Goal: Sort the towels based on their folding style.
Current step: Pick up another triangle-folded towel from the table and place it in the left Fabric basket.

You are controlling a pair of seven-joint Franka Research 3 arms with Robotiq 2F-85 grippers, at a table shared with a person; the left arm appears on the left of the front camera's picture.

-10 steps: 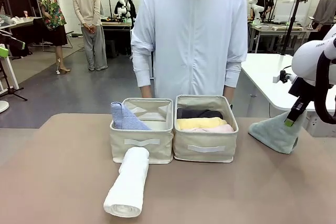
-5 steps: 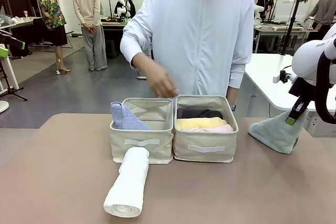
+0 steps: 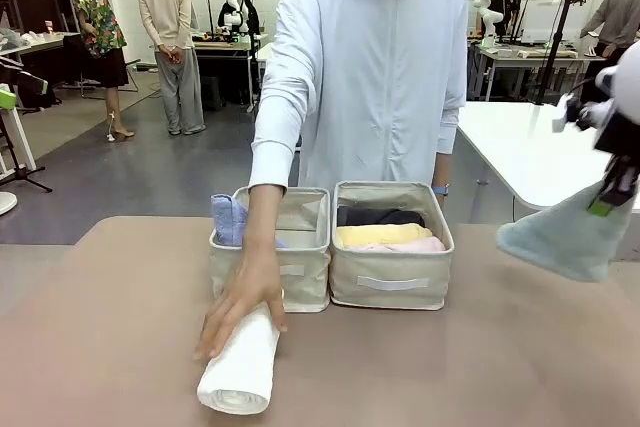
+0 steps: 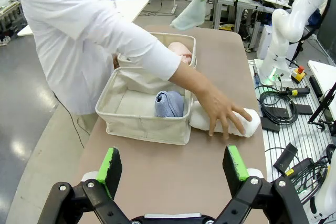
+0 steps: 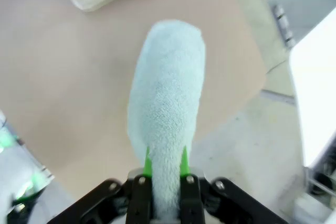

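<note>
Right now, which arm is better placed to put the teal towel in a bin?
Right: the right gripper is shut on the teal towel, held off the table. The left gripper is open and empty.

Left gripper (image 4: 173, 163) hangs wide open over the table (image 4: 157, 182). Person's hand (image 4: 223, 114) is flat on the white rolled towel (image 4: 251, 124), right up against the nearer bin (image 4: 136, 124). Blue towel (image 4: 169, 103) sits inside it, and a pale green towel (image 4: 190, 14) dangles above the table's far end.
</note>
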